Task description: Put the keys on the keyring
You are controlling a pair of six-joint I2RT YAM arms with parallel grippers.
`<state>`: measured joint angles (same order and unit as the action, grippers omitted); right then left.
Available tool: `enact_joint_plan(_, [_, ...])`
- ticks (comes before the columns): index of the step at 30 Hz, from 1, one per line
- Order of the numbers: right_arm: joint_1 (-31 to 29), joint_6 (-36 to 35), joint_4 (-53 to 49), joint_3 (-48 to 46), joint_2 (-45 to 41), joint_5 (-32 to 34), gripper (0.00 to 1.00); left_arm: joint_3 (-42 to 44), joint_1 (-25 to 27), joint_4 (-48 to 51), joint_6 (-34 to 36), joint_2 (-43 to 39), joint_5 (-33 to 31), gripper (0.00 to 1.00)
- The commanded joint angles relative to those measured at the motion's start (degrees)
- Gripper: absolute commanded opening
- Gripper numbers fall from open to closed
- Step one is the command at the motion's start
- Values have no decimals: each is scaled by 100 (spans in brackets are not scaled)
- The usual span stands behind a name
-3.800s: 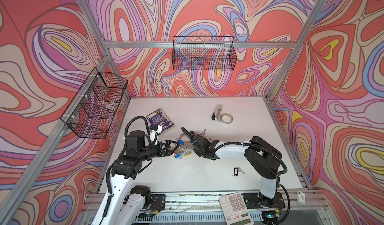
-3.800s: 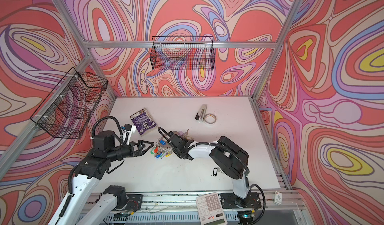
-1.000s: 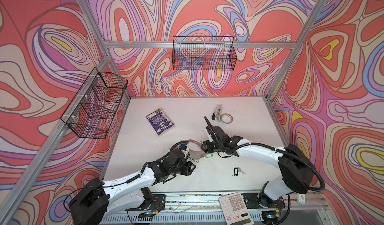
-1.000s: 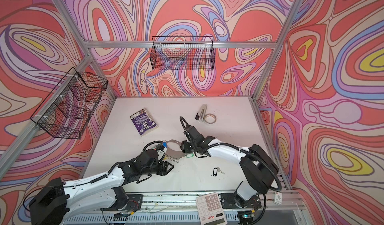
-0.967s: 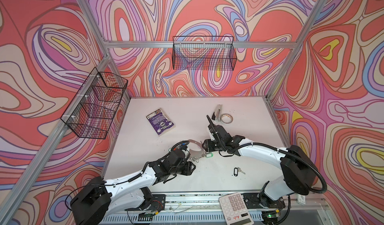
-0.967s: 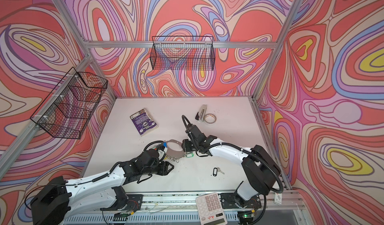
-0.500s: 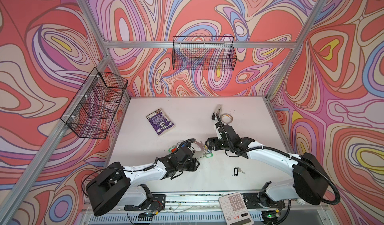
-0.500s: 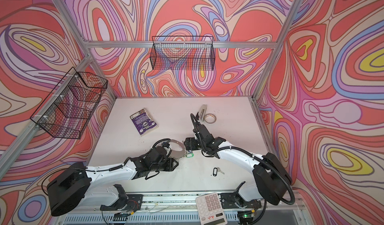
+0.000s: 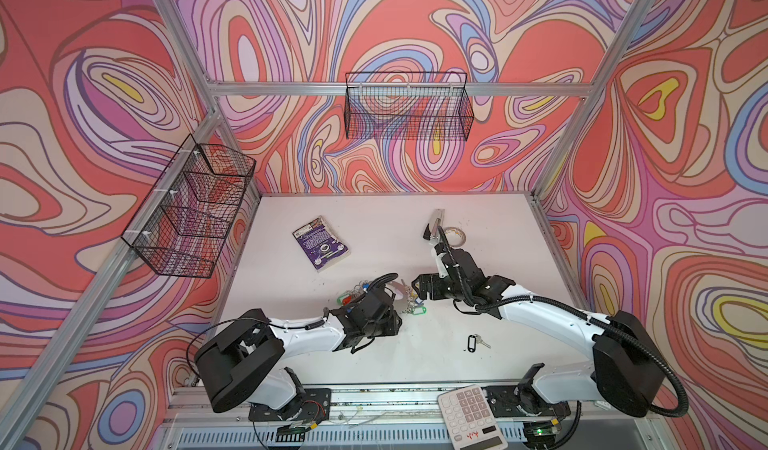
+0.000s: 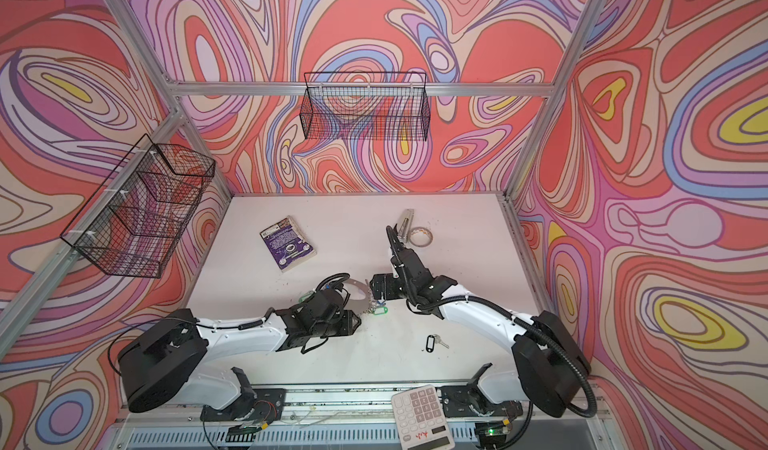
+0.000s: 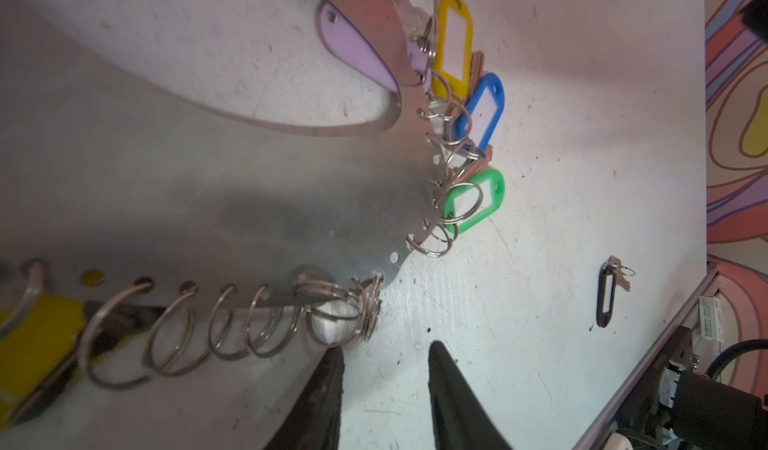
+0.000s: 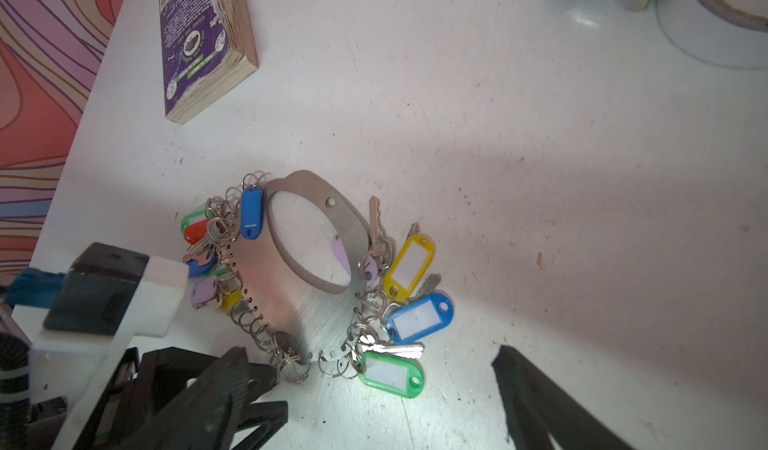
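Scuffed white tabletop point(image 9: 374, 227), enclosed by swirling red and purple wall panels. The large flat grey metal oval keyring plate point(image 12: 316, 315), edged with small rings and colour-tagged keys, lies flat between the two grippers. Left gripper point(image 11: 386, 356): jaws partly spread with bare table between them, one finger point(image 11: 328, 389) at the plate's ringed edge, contact not confirmed. Right gripper point(image 9: 419, 289): jaws spread wide, holding nothing, near the plate's opposite edge. The small silver key with its black-rimmed oblong plastic tag point(image 9: 473, 342) lies loose on the table, well apart from both sets of jaws.
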<state>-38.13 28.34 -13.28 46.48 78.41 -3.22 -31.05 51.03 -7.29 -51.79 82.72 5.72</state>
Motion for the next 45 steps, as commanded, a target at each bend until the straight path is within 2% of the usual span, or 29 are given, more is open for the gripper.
enact_joint_plan(1, [42, -74, 99, -115, -79, 49, 98, -109, 24, -11, -238, 22, -167, 34])
enact_joint_plan(5, [62, -91, 161, -143, -59, -10, 98, 57, 62, -305, -480, -116, -93, 33])
enact_joint_plan(12, [119, -112, 242, -200, -77, -79, 98, 420, 403, -273, -963, -572, -754, 36])
enact_joint_plan(21, [132, -140, 264, -260, -133, -100, 98, 564, 565, -715, -1352, -203, -997, 42])
enact_joint_plan(25, [143, -162, 225, -262, -164, -100, 98, 623, 610, -1091, -1502, 23, -1100, 35])
enact_joint_plan(39, [183, -271, 185, -236, -196, -139, 98, 742, 663, -1592, -1904, 559, -1681, 35])
enact_joint_plan(45, [186, -304, 194, -248, -169, -145, 98, 736, 663, -1583, -1953, 645, -1828, 31])
